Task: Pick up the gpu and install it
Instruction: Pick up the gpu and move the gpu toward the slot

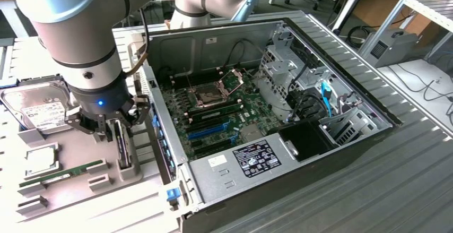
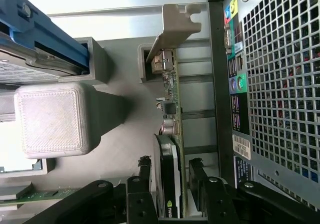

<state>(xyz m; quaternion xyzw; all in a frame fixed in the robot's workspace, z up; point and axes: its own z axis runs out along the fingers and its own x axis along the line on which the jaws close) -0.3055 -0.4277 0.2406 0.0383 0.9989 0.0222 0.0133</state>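
Both jaws of the gripper [image 2: 171, 196] stand apart, one on each side of the gpu [image 2: 172, 108], which sits on its edge in the grey holder [image 1: 133, 173] beside the computer case [image 1: 234, 182]. I think it should squeeze the card's middle evenly and keep it straight, so it does not tip.

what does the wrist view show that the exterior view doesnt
Wrist view adds the perforated rear panel with its ports, and a pale bracket up close. Exterior view adds the open case interior: motherboard, CPU socket and drive cage. Shared: the gpu standing on edge in its grey holder beside the case, with the open gripper straddling it.
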